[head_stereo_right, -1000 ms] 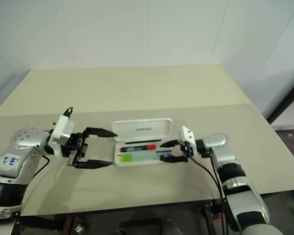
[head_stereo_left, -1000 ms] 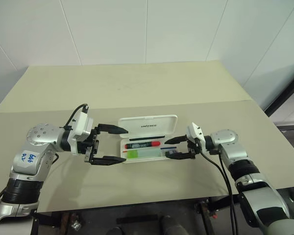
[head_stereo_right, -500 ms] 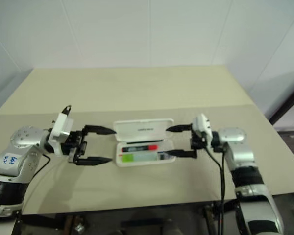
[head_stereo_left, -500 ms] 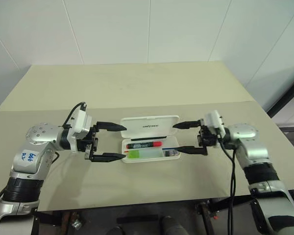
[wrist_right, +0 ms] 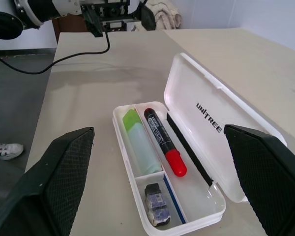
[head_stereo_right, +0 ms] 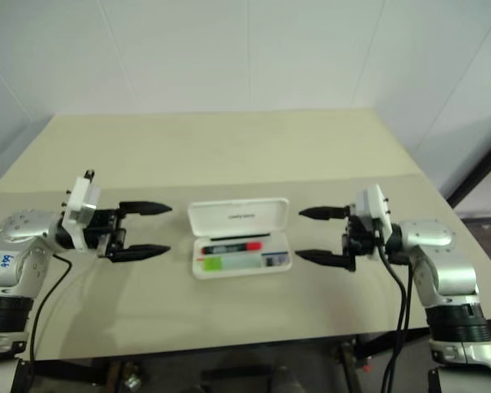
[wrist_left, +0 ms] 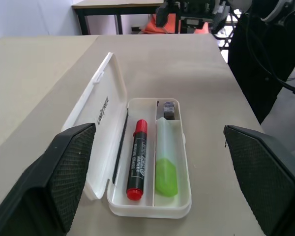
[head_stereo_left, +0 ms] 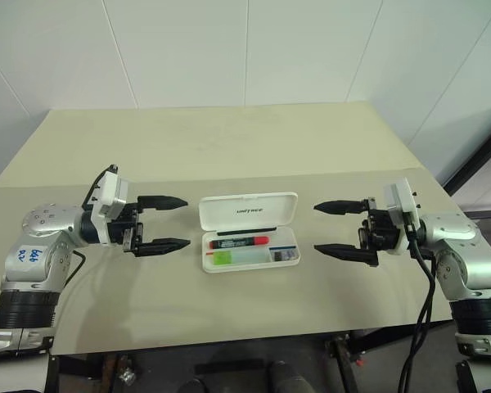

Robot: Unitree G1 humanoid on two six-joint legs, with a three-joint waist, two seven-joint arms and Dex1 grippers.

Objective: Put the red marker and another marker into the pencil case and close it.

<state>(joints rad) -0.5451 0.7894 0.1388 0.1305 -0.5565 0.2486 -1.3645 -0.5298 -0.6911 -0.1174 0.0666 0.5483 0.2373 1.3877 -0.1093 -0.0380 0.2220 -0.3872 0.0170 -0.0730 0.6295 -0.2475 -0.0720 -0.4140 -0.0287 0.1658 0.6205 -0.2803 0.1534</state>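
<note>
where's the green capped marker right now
The green-capped marker lies in the front compartment of the open pencil case, mid-table between the two grippers, just in front of the red marker and left of a small grey object.

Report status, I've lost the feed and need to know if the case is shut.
Left gripper and right gripper open, empty, flanking the pencil case. Lid up; red marker and green-capped marker inside. Nothing blocking the lid.

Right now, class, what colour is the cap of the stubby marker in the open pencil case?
Bright green cap, clearest in the left wrist view.
</note>
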